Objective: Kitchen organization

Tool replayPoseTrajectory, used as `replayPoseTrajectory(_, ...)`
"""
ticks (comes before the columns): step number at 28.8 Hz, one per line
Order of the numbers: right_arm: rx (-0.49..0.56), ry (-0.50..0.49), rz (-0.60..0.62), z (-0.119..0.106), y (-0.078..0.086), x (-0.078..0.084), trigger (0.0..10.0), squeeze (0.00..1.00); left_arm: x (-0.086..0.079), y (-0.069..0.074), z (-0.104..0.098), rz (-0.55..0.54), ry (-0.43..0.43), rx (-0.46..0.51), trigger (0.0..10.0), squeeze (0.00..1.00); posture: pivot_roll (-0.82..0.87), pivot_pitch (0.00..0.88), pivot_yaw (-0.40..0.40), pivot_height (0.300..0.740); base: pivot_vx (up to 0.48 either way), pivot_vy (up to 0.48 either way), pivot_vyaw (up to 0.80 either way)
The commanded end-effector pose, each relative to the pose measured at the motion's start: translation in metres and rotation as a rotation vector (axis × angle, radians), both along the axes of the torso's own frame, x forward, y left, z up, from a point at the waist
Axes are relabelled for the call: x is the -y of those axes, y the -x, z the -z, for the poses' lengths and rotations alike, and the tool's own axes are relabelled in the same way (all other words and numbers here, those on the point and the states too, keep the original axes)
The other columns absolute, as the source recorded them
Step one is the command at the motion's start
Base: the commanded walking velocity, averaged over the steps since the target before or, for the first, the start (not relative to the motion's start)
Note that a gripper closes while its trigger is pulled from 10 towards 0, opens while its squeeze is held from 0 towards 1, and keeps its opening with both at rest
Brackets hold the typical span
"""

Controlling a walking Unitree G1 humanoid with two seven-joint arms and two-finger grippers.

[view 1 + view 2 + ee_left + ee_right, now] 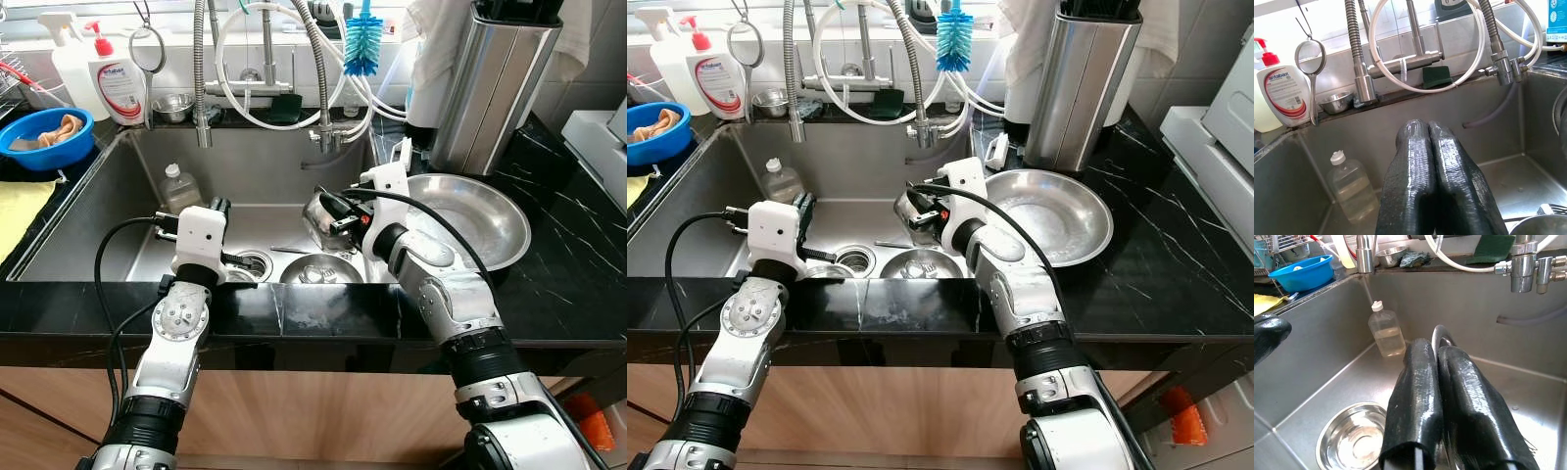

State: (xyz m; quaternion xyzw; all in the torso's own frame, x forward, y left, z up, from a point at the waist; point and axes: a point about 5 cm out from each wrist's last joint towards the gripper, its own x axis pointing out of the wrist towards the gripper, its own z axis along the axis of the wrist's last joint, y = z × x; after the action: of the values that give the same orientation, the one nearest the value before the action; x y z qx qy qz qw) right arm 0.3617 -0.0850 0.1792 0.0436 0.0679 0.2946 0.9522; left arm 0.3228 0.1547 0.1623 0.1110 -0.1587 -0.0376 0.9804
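- Reaching over the front edge of the sink (118, 186), the right gripper (1437, 357) has its fingers (1415, 396) pressed together on the thin rim of a small steel vessel (323, 217), which sits above the sink floor near the sink's right wall.
- The left gripper (1428, 134) hovers over the left half of the sink with its fingers (1410, 176) fully closed against each other and nothing between them.
- A steel bowl (318, 269) rests upright on the sink floor, just beside the drain (253, 262) and below the right gripper.
- A clear plastic bottle (179, 188) with a white cap stands against the sink's left wall, holding a pale liquid.
- A large steel basin (480, 220) sits on the black table (568, 264) to the right of the sink, beside a tall steel knife block (490, 83).
- Behind the sink stand the faucet (203, 73) with coiled white hoses, a green sponge (1437, 77), a small steel cup (172, 106), a blue bottle brush (362, 44) and a soap pump bottle (120, 83).
- A blue bowl (44, 137) sits on the table to the left of the sink, next to a yellow cloth (20, 206).
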Motion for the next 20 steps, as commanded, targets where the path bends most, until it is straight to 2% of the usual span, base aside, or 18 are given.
replayPoseTrajectory(1, 0.022, -0.004, 0.014, -0.005, -0.002, 0.001, 10.0, 0.88, -0.001, 0.002, -0.001, -0.004, 0.0, -0.001, 10.0, 0.0, -0.2, 0.0, 0.022, 0.731, 0.0, 0.0, 0.0)
replayPoseTrajectory(6, 0.039, -0.002, 0.049, -0.009, -0.005, 0.006, 10.0, 0.88, -0.001, 0.001, -0.001, -0.004, 0.0, -0.002, 10.0, 0.0, -0.2, 0.0, 0.022, 0.731, 0.0, 0.0, 0.0)
replayPoseTrajectory(8, 0.041, 0.003, 0.051, -0.009, -0.005, 0.007, 10.0, 0.84, -0.001, 0.001, -0.001, -0.004, 0.001, -0.002, 10.0, 0.0, -0.2, 0.0, 0.022, 0.731, 0.0, 0.0, 0.0)
replayPoseTrajectory(9, 0.043, 0.008, 0.05, -0.009, -0.005, 0.007, 10.0, 0.6, -0.001, 0.001, 0.0, -0.004, 0.001, -0.003, 10.0, 0.0, -0.2, 0.0, 0.022, 0.731, 0.0, 0.0, 0.0)
replayPoseTrajectory(10, 0.051, 0.018, 0.047, -0.009, -0.005, 0.007, 10.0, 0.16, -0.001, 0.001, 0.0, -0.005, 0.001, -0.003, 10.0, 0.0, -0.2, 0.0, 0.022, 0.731, 0.0, 0.0, 0.0)
replayPoseTrajectory(11, 0.084, 0.034, 0.068, -0.012, -0.005, 0.009, 10.0, 0.0, -0.001, 0.001, -0.001, -0.005, 0.002, -0.003, 10.0, 0.0, -0.2, 0.0, 0.021, 0.731, 0.0, 0.0, 0.0)
replayPoseTrajectory(16, 0.235, 0.054, 0.117, -0.037, -0.002, 0.014, 10.0, 0.0, -0.002, 0.001, 0.0, -0.009, 0.001, -0.002, 10.0, 0.0, -0.2, 0.0, 0.021, 0.731, 0.0, 0.0, 0.0)
replayPoseTrajectory(19, 0.295, 0.06, 0.241, -0.053, -0.003, 0.034, 10.0, 0.0, -0.002, 0.001, 0.0, -0.01, 0.0, -0.004, 10.0, 0.0, -0.2, 0.0, 0.02, 0.731, 0.0, 0.0, 0.0)
replayPoseTrajectory(20, 0.307, 0.069, 0.344, -0.059, -0.005, 0.053, 10.0, 0.0, -0.002, 0.001, 0.0, -0.01, 0.0, -0.004, 10.0, 0.0, -0.2, 0.0, 0.02, 0.731, 0.0, 0.0, 0.0)
